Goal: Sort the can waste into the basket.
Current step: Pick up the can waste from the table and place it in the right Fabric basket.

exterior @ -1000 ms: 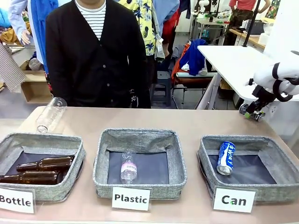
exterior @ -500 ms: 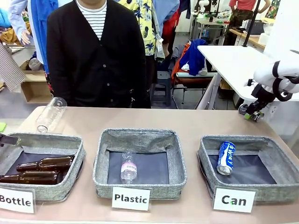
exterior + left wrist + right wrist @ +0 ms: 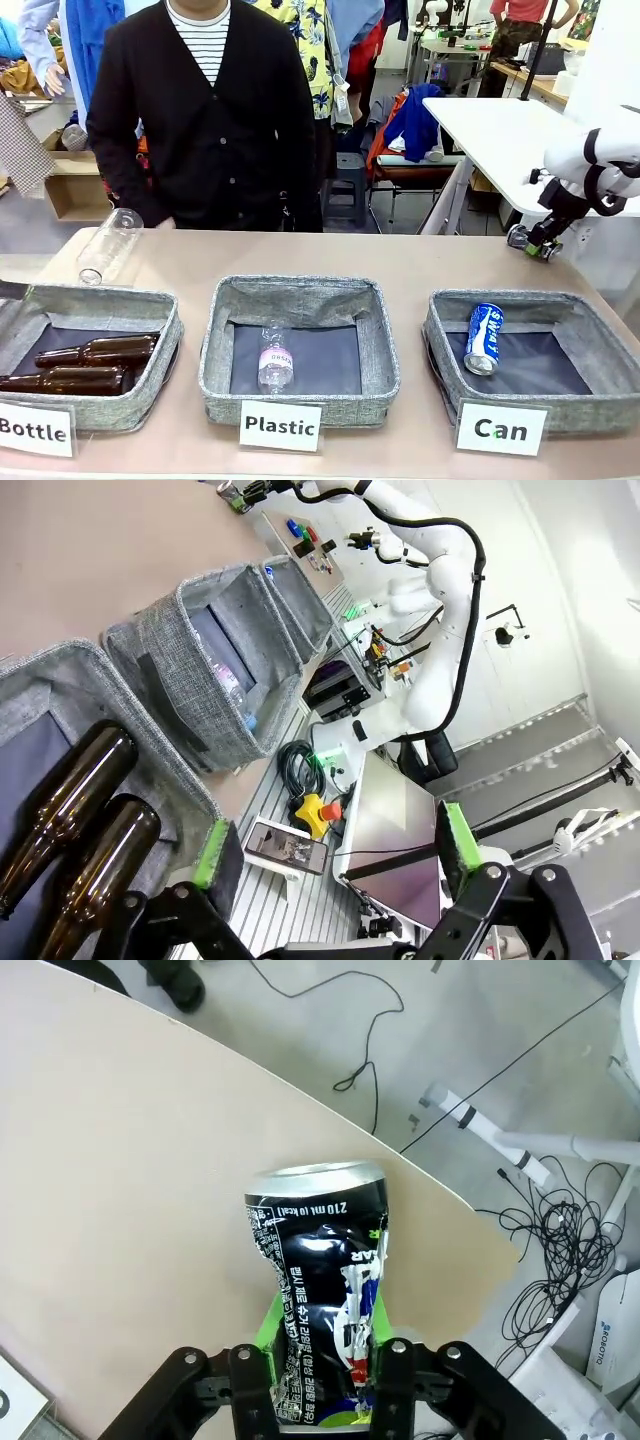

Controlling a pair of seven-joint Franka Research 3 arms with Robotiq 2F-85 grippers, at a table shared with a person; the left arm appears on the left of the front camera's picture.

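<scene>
While the right gripper (image 3: 318, 1385) pinches the crushed can (image 3: 318, 1305) between its green pads, the jaws are pressed against the can's dented sides and hold it where it rests on the far right corner of the table (image 3: 130, 1190). In the front view that gripper (image 3: 530, 243) hangs beyond and above the Can basket (image 3: 440, 330), almost exactly where it was a second ago, so the carry toward the basket has yet to begin. Below and nearer than the jaws, the blue can (image 3: 484, 338) already lies inside that basket, at its left part. By my judgement, one can is sorted and the crushed one has yet to come over the rim and be let go.

Off at the other side, the left gripper (image 3: 335, 855) has its jaws spread with nothing between them, beside the basket of brown bottles (image 3: 70, 810). Beyond it, the person's hand (image 3: 163, 222) now shows at the table's far edge, near the clear bottle (image 3: 108, 245) lying there.
</scene>
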